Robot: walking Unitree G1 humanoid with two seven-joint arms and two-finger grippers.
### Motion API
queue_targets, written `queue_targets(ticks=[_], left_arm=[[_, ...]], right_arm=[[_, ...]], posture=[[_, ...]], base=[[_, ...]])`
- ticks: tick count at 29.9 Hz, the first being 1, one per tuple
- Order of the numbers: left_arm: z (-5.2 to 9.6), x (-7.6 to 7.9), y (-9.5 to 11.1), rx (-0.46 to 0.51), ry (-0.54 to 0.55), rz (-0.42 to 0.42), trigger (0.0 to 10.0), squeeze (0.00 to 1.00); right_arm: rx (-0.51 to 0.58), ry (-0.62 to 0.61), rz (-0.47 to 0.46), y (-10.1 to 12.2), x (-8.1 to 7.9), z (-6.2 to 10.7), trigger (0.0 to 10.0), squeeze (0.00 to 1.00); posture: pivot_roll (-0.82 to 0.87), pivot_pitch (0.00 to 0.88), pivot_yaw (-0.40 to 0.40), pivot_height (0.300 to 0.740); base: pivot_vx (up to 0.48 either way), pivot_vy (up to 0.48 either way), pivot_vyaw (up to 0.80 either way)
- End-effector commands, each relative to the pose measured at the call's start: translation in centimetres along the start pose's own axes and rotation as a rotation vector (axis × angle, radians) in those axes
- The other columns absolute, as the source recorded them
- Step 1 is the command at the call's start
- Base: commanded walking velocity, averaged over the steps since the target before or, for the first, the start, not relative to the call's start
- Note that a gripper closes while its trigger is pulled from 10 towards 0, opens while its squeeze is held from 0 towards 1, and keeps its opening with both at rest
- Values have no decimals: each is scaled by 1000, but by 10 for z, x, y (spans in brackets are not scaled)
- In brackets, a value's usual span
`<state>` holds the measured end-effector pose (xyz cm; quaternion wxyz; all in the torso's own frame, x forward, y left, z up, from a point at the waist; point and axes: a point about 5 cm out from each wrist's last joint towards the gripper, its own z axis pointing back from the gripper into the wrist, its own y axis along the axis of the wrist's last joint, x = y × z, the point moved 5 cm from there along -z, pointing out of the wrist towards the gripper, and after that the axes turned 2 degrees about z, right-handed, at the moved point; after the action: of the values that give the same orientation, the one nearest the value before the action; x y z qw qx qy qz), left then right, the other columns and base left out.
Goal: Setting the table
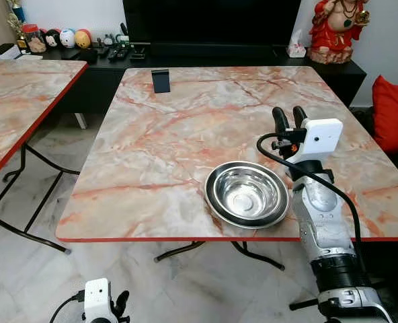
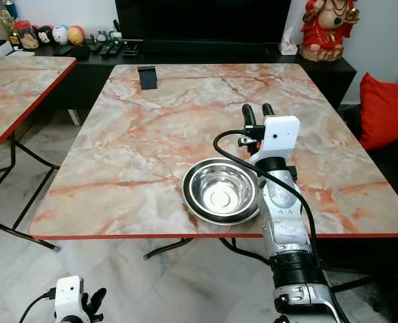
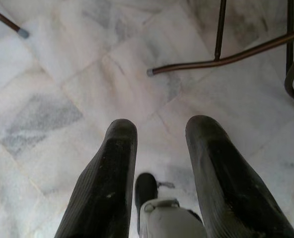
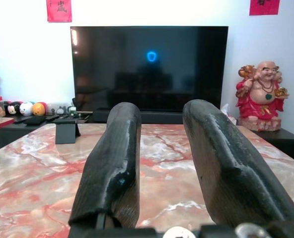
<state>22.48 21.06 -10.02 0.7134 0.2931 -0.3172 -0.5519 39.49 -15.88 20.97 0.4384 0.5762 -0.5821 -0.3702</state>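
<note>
A steel bowl (image 1: 247,194) sits on the marble-patterned table (image 1: 185,134), close to the near red-trimmed edge and toward the robot's right side, upright and empty. The right gripper (image 1: 290,118) is held above the tabletop just beyond and to the right of the bowl, apart from it, its two black fingers (image 4: 112,158) spread with a clear gap and nothing between them; they point across the table toward the television (image 4: 149,67). The placing seems done, so the step in hand is most likely to draw the arm away cleanly: lifting before swinging back would keep the wrist and its cable from catching the rim of the bowl, which lies close enough to the table's edge that a nudge could send it off. The left gripper (image 3: 159,173) hangs low at the robot's side, its fingers parted over pale marble floor tiles (image 3: 62,99) and holding nothing. A small black stand (image 1: 161,80) rests at the far side of the table. A second table (image 1: 17,101) of the same pattern stands to the left, and a dark sideboard along the wall carries a red figurine (image 1: 337,30) and small ornaments. A red cushion (image 1: 394,114) lies at the right.
</note>
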Motion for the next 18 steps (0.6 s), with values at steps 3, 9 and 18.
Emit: queue_targets(ticks=[3, 9, 18], left_arm=[[1, -5, -5, -30, 5, -3, 10000, 0], [3, -8, -12, -57, 12, -1, 10000, 0], [9, -20, -26, -126, 41, 9, 10000, 0]], right_arm=[[8, -1, -8, 3, -1, -4, 10000, 0], [8, 2, -7, 4, -2, -4, 10000, 0], [5, 6, -11, 3, -4, -5, 10000, 0]], posture=[[-68, 0, 26, 740], [-69, 0, 26, 740], [-71, 0, 23, 740]], base=[[0, 279, 0], [0, 296, 0], [0, 298, 0]])
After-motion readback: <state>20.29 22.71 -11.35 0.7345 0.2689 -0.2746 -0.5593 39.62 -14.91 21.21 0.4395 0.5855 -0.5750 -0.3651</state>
